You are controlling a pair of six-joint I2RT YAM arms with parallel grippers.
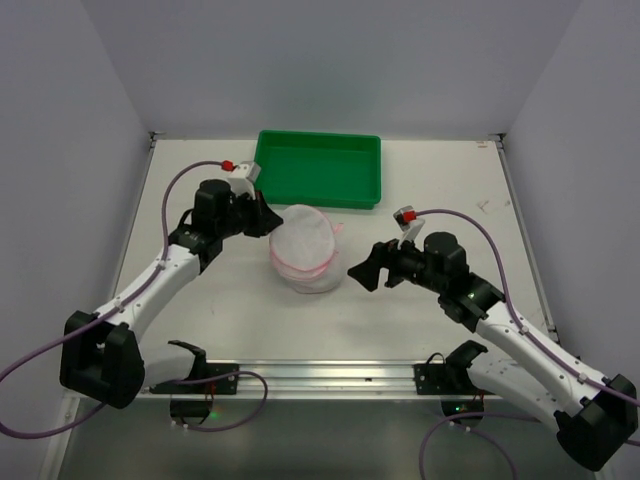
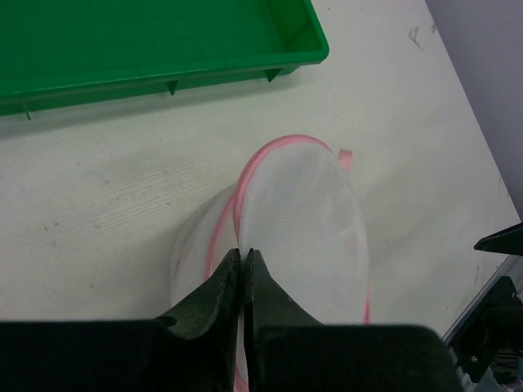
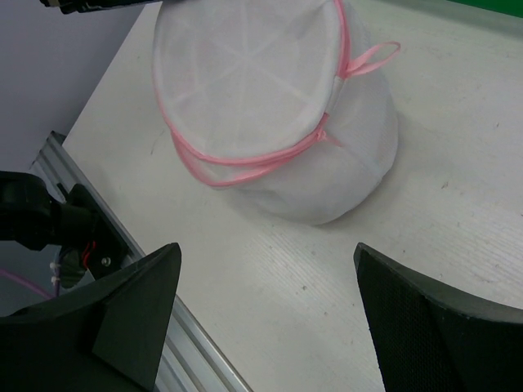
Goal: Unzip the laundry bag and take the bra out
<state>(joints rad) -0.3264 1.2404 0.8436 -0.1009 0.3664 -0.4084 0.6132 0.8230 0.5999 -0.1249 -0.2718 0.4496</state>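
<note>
The laundry bag (image 1: pixel 305 250) is a round white mesh pouch with pink trim, lying in the middle of the table. Its top disc (image 3: pixel 245 82) sits tilted over the lower half. My left gripper (image 1: pixel 272 228) is at the bag's left edge. In the left wrist view its jaws (image 2: pixel 244 253) stand pinched together on the pink rim of the laundry bag (image 2: pixel 302 220). My right gripper (image 1: pixel 362 272) hovers open just right of the bag, and the right wrist view shows only bare table between its jaws (image 3: pixel 265 278). The bra is hidden; nothing can be made out through the mesh.
A green tray (image 1: pixel 318 190) stands behind the bag, its front wall (image 2: pixel 163 77) close to the left gripper. A pink loop (image 3: pixel 372 59) sticks out from the bag's far side. A metal rail (image 1: pixel 320 375) runs along the near table edge.
</note>
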